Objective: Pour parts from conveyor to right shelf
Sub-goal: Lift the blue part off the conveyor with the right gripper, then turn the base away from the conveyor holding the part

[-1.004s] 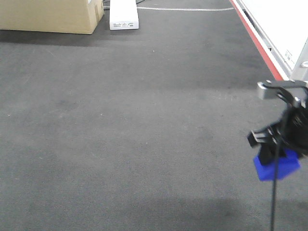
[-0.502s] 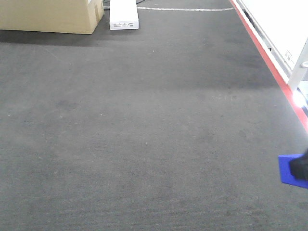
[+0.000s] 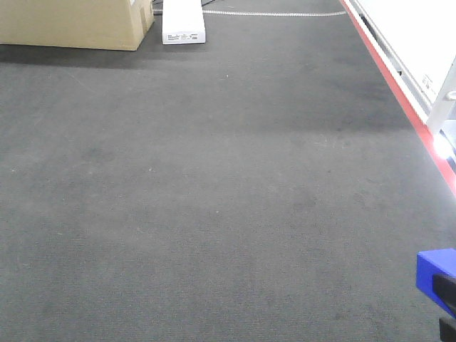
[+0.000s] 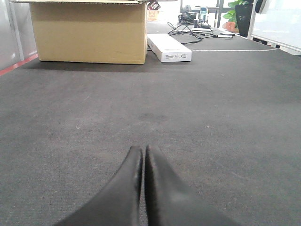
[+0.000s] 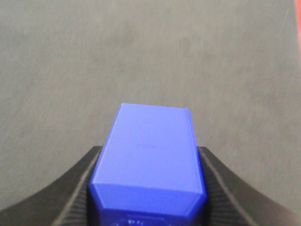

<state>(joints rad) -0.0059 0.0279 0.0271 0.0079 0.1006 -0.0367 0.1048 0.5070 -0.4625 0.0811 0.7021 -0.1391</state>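
My right gripper (image 5: 148, 155) is shut on a blue plastic bin (image 5: 149, 155), its bottom face turned toward the wrist camera, held above the grey carpet. The blue bin also shows at the lower right edge of the front view (image 3: 436, 274), mostly cut off. My left gripper (image 4: 143, 150) is shut and empty, low over the carpet, pointing toward a cardboard box. No conveyor, parts or shelf interior are in view.
A large cardboard box (image 4: 89, 32) and a flat white box (image 4: 168, 47) stand at the far end of the carpet; both also show in the front view, box (image 3: 75, 23), white box (image 3: 183, 21). A white structure with a red floor strip (image 3: 399, 85) runs along the right.
The right arm with the blue bin has moved right and down, from mid-right of the front view to its bottom right corner, mostly out of frame.
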